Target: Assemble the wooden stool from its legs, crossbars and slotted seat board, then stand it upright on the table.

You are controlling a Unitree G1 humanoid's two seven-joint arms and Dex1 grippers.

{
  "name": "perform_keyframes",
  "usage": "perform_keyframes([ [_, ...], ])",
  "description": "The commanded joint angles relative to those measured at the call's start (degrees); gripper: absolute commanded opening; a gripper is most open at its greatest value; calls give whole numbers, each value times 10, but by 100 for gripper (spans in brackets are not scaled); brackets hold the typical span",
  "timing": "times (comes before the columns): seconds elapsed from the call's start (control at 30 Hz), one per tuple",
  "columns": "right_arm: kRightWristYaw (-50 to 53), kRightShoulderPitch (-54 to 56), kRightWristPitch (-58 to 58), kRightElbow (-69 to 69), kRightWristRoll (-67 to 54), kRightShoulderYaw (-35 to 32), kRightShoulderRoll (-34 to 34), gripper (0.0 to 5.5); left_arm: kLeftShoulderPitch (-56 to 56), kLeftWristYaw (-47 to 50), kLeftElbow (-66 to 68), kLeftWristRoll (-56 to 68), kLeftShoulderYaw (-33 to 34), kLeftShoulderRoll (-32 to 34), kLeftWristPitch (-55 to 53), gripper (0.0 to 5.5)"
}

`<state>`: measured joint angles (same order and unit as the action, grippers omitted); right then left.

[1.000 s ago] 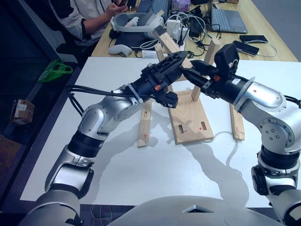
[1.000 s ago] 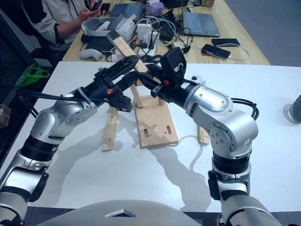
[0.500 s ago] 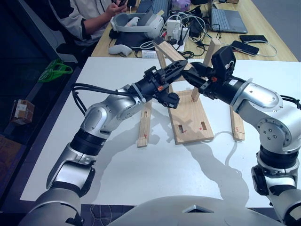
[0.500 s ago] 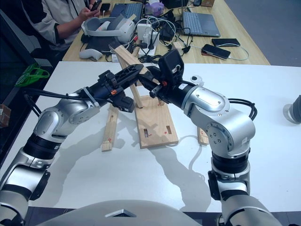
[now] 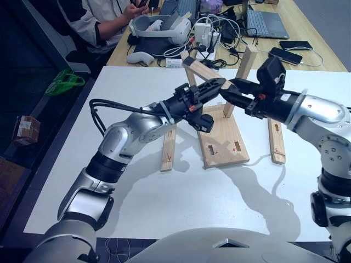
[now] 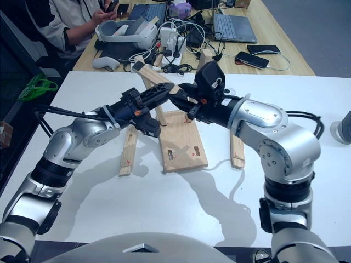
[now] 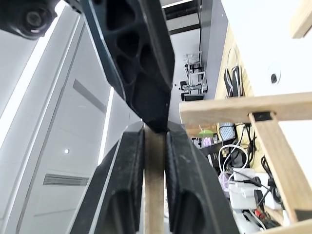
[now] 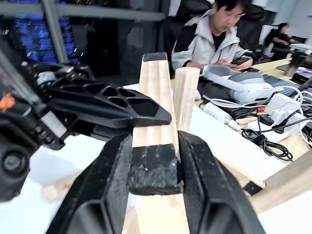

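Observation:
A partly built wooden frame [image 5: 204, 71] of legs and a crossbar stands upright in the far end of the slotted seat board [image 5: 222, 141], which lies flat on the white table [image 5: 137, 208]. Its legs run down to the board. My left gripper [image 5: 217, 87] is shut on another crossbar [image 7: 155, 190]. My right gripper [image 5: 231, 91] is shut on the same bar [image 8: 155, 107] from the opposite side, the two sets of fingertips almost touching. A loose wooden piece [image 5: 169, 149] lies left of the board, and another [image 5: 276, 141] lies to its right.
Behind the white table stands a wooden desk [image 5: 307, 27] crowded with cables, a headset [image 5: 162, 24], phones and a laptop. A seated person [image 5: 98, 22] is at its left end. The table's near half is bare.
The held crossbar has dropped lower and shifted slightly right. My right arm has swung outward to the right and my left gripper has followed the bar. The board and loose pieces have stayed put.

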<state>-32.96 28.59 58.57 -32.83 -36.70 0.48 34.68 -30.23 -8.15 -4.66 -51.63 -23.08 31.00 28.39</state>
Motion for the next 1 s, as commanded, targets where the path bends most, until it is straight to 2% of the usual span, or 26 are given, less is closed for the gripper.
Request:
perform_keyframes([
  [0.03,-97,-30,5,-7,-40,20,57,128,-3,-8,10,3,20,2,-25,41],
  [0.27,-98,-30,-29,28,-16,23,66,128,6,-25,-1,13,23,-9,-30,41],
  [0.47,-43,-24,-36,36,7,39,29,128,9,-45,6,39,27,-12,-26,41],
  [0.63,-15,-28,-20,37,-7,27,5,128,12,-52,9,43,31,-10,-23,41],
  [0.67,-18,-29,-19,36,-13,23,5,165,13,-51,9,41,31,-10,-23,41],
  [0.87,-39,-31,-16,45,-21,10,22,266,11,-47,11,34,32,-13,-25,41],
  [1.0,-39,-12,-27,108,-26,-40,27,270,12,-40,14,33,35,-12,-28,41],
])
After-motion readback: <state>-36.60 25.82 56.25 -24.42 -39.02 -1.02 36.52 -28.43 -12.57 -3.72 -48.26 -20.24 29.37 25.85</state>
